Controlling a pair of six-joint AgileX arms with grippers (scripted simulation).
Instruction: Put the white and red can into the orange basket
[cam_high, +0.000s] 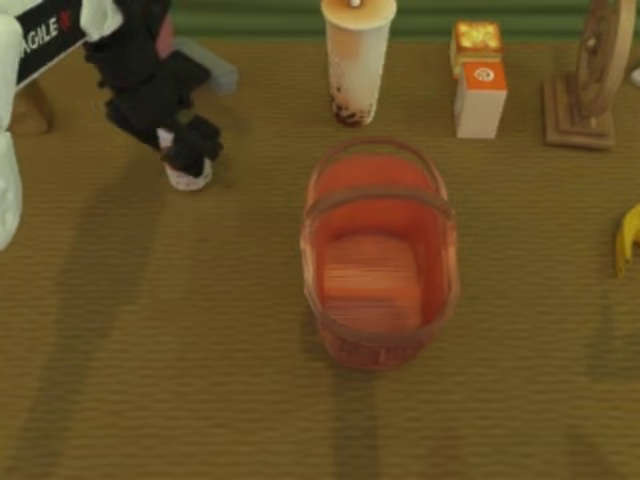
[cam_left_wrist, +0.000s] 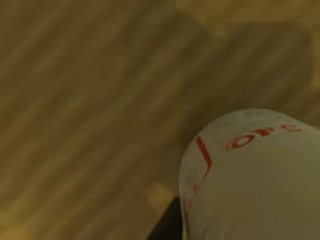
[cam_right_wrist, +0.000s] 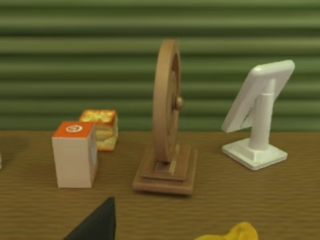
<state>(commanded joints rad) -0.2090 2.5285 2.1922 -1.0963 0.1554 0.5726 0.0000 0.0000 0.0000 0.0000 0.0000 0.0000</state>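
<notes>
The left tool (cam_high: 188, 152) sits down over the white and red can (cam_high: 189, 177), well to the left of the orange basket (cam_high: 378, 255) and a little farther back on the desk (cam_high: 200, 350). From above, the black fingers cover most of the can, and only its pale lower edge shows beneath them. The lower right of the left wrist view is filled with the can's white side and red lettering (cam_left_wrist: 255, 175) right up against the camera, with one dark finger (cam_left_wrist: 167, 225) beside it, so the tool appears clamped on the can (whether the can rests on the desk or is just off it, I cannot tell).

The orange basket stands near the middle of the desk, its arched handle (cam_high: 378, 197) crossing the top and its inside holding nothing. Behind the basket is a tall cream bubble-tea cup (cam_high: 357, 60). Right of that cup stand a white box with an orange top (cam_high: 480, 98) and, touching it from behind, a small orange-yellow box (cam_high: 477, 38). Farther right from the basket is a wooden wheel on a stepped base (cam_high: 590, 75), and a yellow banana (cam_high: 627, 238) lies at the desk's right edge.

The right tool (cam_right_wrist: 97, 225) is parked out of the top view; only a dark tip shows in its own wrist view, so I cannot tell how its fingers stand. That view also shows a white stand (cam_right_wrist: 257, 115) beyond the wheel.
</notes>
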